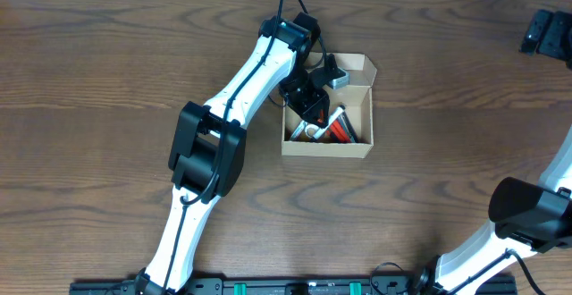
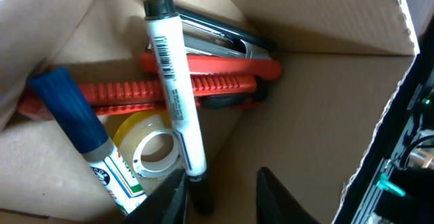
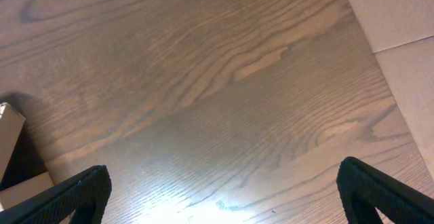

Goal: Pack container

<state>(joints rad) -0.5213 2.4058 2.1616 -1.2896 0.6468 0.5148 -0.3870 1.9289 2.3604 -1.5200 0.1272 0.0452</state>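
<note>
The container, a small tan cardboard box with its flap lid open, stands mid-table. My left gripper reaches down into it. Inside lie a white marker with a black cap, a red utility knife, a blue-capped marker, a tape roll and a grey metal item. The left gripper is open; the white marker's black end rests between its fingers, against the left one and apart from the right. My right gripper is open over bare wood, holding nothing.
The right gripper hovers near the table's far right corner, well away from the box. The table edge crosses the upper right of the right wrist view. The box's cardboard walls close in round the left gripper.
</note>
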